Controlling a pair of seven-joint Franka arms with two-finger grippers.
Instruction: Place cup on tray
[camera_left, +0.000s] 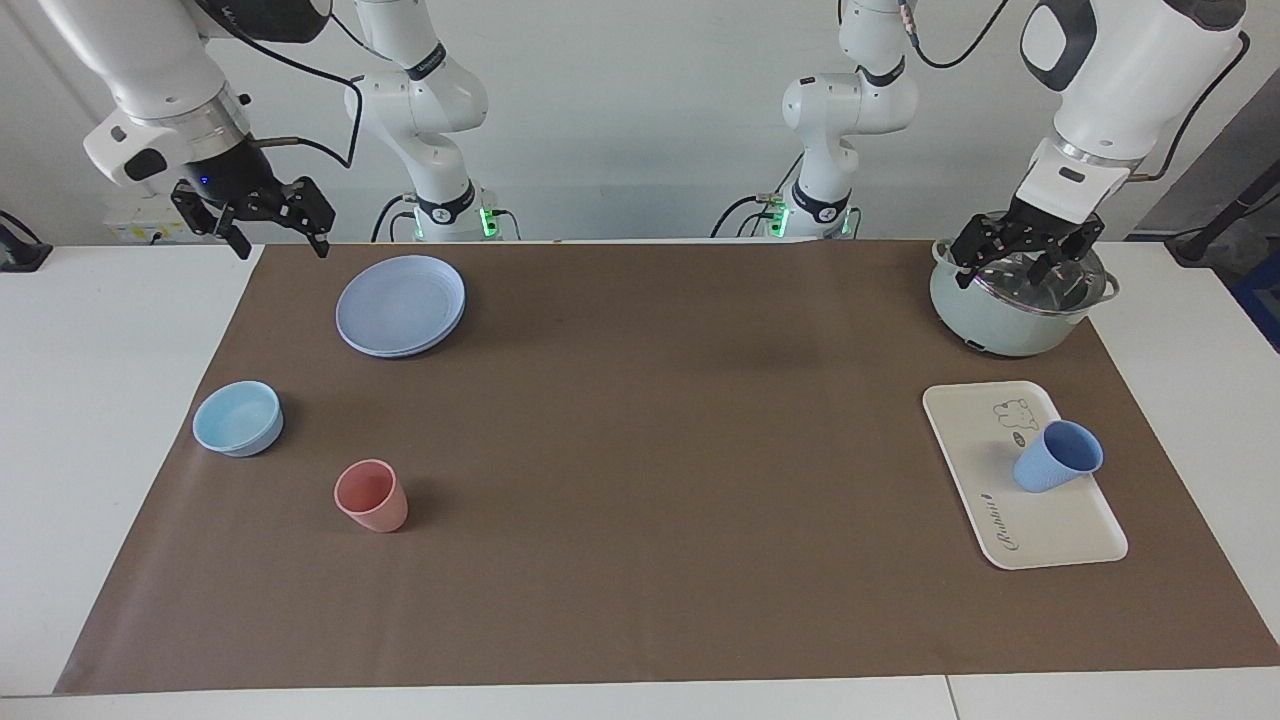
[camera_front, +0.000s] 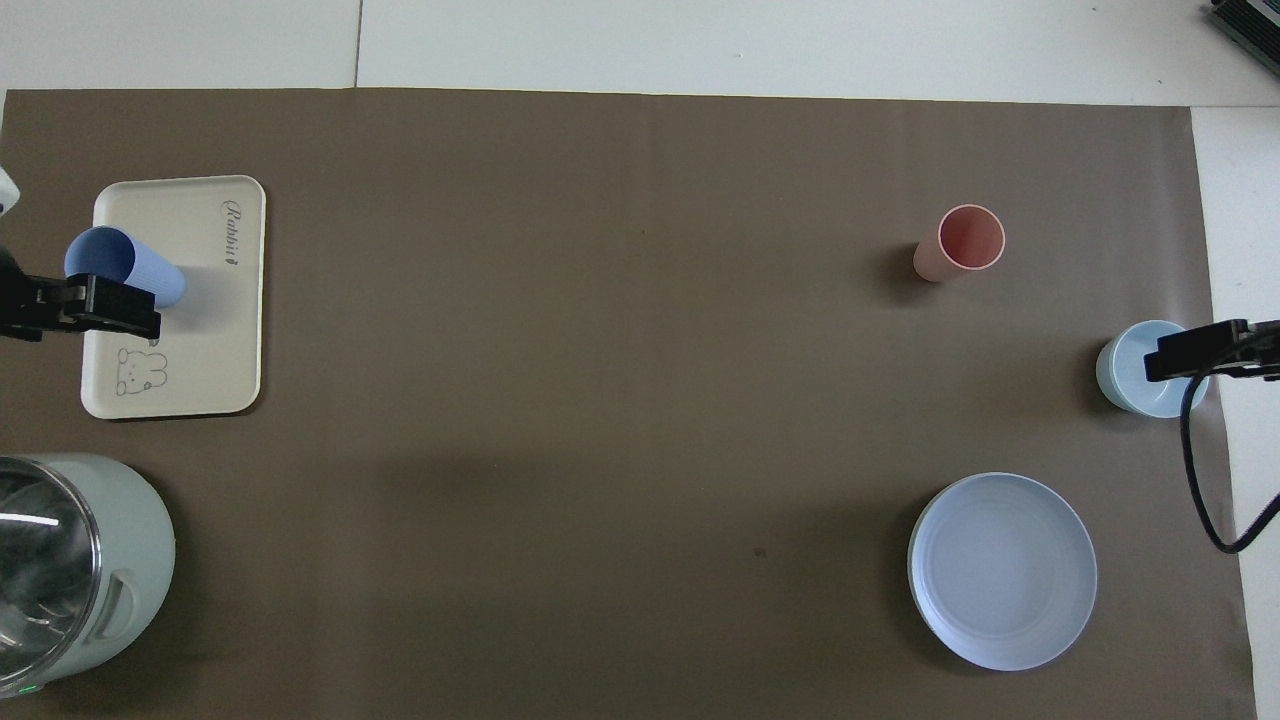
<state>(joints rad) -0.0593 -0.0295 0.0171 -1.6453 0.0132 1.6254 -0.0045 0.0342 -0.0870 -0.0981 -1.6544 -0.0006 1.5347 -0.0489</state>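
The periwinkle-blue cup (camera_left: 1057, 457) stands on the cream tray (camera_left: 1040, 530), at the tray's edge toward the left arm's end of the table, beside the bear drawing. No gripper touches it. My left gripper (camera_left: 1005, 268) is open and empty, raised over the table. In the overhead view the left gripper (camera_front: 90, 310) overlaps the cup (camera_front: 125, 265) and the tray (camera_front: 200, 330). My right gripper (camera_left: 282, 240) is open and empty, raised at the right arm's end of the table; in the overhead view the right gripper (camera_front: 1200, 355) overlaps the bowl.
A pink cup (camera_left: 371, 495), a light-blue bowl (camera_left: 238, 418) and stacked blue plates (camera_left: 401, 305) lie toward the right arm's end. The pot with its glass lid stands nearer to the robots than the tray. A brown mat (camera_left: 650, 450) covers the table.
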